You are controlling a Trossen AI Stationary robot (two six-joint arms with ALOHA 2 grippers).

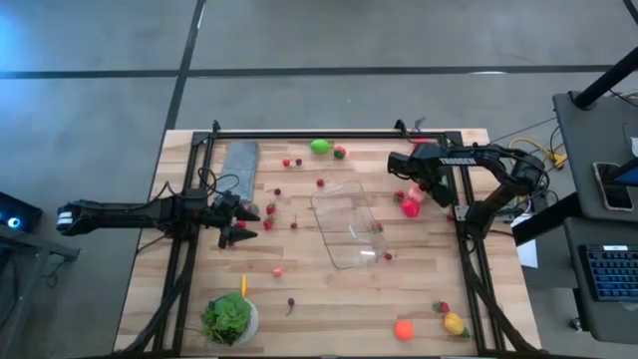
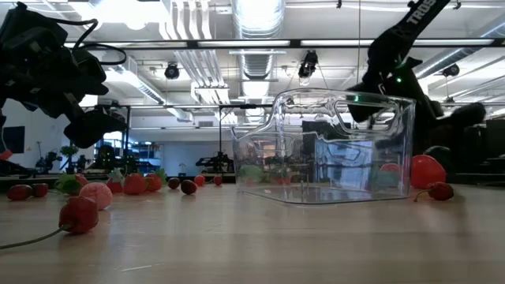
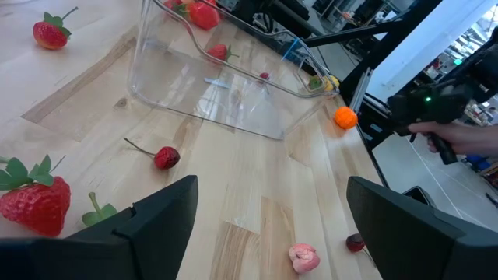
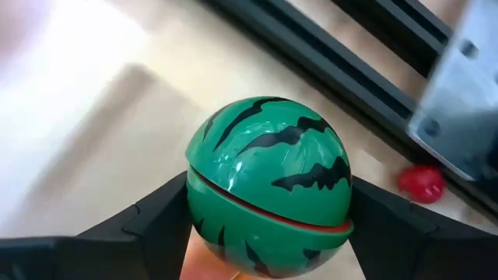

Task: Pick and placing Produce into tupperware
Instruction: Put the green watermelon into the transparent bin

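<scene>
Nearest the low camera, a red berry [image 2: 79, 214] with a long stem lies on the bench [image 1: 329, 309], with a pink piece [image 2: 96, 195] just behind it.

At the left, the left end effector [image 1: 242, 225] hovers over the bench with its fingers [image 3: 159, 222] spread wide and nothing between them. Small red berries lie scattered around it, and a large strawberry [image 3: 35, 204] sits close by its tip. A grey cloth [image 1: 239, 168] lies at the far left, and a leafy green head [image 1: 229, 317] in a bowl sits at the near left.

In the middle, the clear tub [image 1: 349, 229] rests on the bench, tilted askew. A green piece [image 1: 320, 147] and a red one [image 1: 340, 153] lie beyond it near the far rail.

To the right of the tub, the right end effector [image 1: 417, 191] grips the striped green melon [image 4: 268, 187] between its fingers, raised off the bench. A pink-red piece [image 1: 411, 207] lies just beside it. At the near right corner lie an orange piece [image 1: 404, 328] and a yellow one [image 1: 455, 322].
</scene>
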